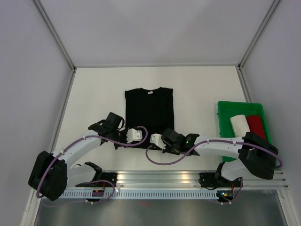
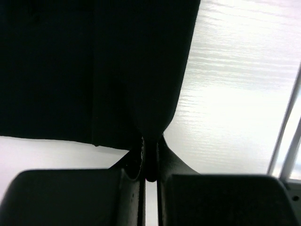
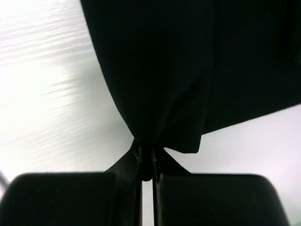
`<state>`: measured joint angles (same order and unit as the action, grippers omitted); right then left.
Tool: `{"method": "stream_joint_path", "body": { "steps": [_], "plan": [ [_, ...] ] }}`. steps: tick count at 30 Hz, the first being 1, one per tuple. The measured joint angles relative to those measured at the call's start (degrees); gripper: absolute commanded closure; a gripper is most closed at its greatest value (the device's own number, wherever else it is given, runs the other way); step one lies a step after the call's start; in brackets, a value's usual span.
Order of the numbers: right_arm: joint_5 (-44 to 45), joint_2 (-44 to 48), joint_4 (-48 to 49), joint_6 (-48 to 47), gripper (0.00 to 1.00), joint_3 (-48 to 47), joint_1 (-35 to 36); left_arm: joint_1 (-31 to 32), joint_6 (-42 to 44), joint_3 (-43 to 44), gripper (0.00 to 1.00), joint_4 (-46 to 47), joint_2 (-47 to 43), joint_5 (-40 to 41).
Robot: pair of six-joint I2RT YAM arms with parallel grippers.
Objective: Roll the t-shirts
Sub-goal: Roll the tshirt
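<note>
Black t-shirt [image 1: 149, 112] flat at table [image 1: 202, 84] centre; left gripper [image 2: 149, 157] and right gripper [image 3: 146, 160] each pinch its near hem. Thin pinches may slip, skewing the roll. 2 rolls fill the green bin [image 1: 225, 107], right.

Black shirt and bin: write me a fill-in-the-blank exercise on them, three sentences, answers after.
1. The black shirt lies flat on the table, its sleeves folded in and its white neck label at the ____ end from the arms.
2. The left gripper and the right gripper are each shut on the shirt's ____ edge.
3. In the green bin a white roll lies beside a ____ roll.

Missing words: far; near; red
</note>
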<state>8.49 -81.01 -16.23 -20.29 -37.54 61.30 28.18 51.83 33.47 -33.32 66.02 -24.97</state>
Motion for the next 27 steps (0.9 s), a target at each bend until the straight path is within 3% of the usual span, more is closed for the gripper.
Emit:
{"method": "stream_joint_path", "body": {
  "steps": [9,17,21,24,27],
  "plan": [
    [-24.74,5.09,-13.60,-9.09,1.00,-3.15,-3.17,-1.92,4.90,6.54,0.98,-19.12,2.58,-10.36],
    [-39.17,-4.63,-14.49,-8.85,0.90,-8.90,-16.24,-10.16,7.72,9.77,0.98,-23.30,10.54,-13.97],
    [-40.26,-8.24,-14.16,-6.82,0.80,-9.86,-18.08,-10.34,8.41,11.02,0.98,-22.60,13.31,-13.70],
    [-40.94,-8.41,-13.49,-4.28,0.59,-9.86,-19.80,-10.56,9.01,11.04,0.98,-21.42,14.51,-12.68],
    [-41.11,-8.39,-12.50,-1.73,0.52,-9.86,-23.26,-11.19,9.25,11.06,0.98,-20.11,15.50,-11.85]
  ]
}}
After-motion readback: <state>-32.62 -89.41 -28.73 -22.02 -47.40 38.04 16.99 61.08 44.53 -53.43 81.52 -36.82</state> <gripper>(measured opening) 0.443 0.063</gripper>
